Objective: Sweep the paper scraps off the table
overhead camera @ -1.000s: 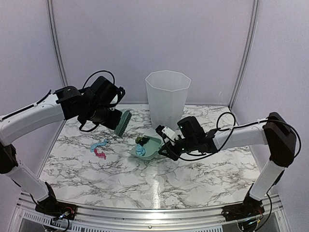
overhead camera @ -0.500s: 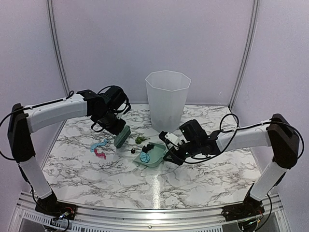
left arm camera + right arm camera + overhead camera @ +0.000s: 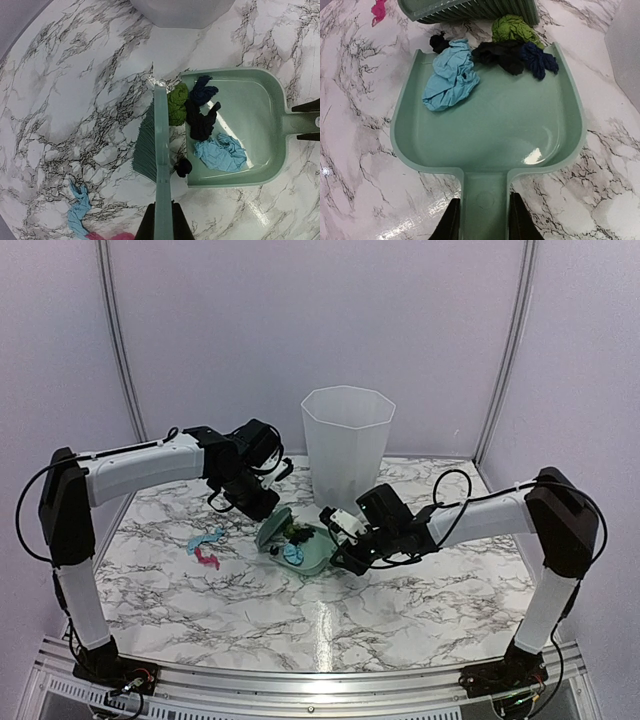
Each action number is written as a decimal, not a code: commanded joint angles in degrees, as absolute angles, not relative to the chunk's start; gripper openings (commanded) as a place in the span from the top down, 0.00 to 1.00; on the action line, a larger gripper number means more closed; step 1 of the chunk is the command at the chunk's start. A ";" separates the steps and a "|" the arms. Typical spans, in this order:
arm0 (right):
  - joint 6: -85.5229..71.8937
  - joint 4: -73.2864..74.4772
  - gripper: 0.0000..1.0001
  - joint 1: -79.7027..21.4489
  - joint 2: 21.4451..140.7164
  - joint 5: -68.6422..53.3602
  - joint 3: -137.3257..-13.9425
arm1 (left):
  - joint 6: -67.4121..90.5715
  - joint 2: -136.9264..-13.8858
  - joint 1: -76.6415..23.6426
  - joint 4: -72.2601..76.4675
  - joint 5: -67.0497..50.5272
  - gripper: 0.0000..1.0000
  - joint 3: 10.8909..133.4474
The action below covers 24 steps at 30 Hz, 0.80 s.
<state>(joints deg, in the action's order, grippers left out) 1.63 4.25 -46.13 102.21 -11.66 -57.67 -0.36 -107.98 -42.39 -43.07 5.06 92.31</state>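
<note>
Left wrist: crumpled paper scraps

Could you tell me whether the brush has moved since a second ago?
Yes. The brush has shifted right and nearer, to the mouth of the dustpan.

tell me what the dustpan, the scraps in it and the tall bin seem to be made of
Dustpan: likely moulded plastic, mint green, smooth and semi-glossy; a light glint sits on its floor.
Paper scraps: thin paper or tissue, by their crumpled, creased, matte look.
Bin: probably translucent plastic, frosted white; its faceted walls let light through.
</note>
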 commanded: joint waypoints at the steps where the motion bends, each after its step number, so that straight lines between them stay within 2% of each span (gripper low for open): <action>1: 0.97 5.78 1.00 -46.63 103.94 -10.68 -60.02 | 1.71 -108.28 -43.75 -46.05 -1.85 1.00 90.40; 24: 1.00 1.32 1.00 -46.68 104.85 -13.00 -60.25 | 9.75 -102.72 -46.90 -45.79 -3.74 1.00 90.06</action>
<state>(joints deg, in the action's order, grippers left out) 1.65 4.60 -46.13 103.94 -11.77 -59.44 8.14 -104.81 -46.30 -42.44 -1.34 91.37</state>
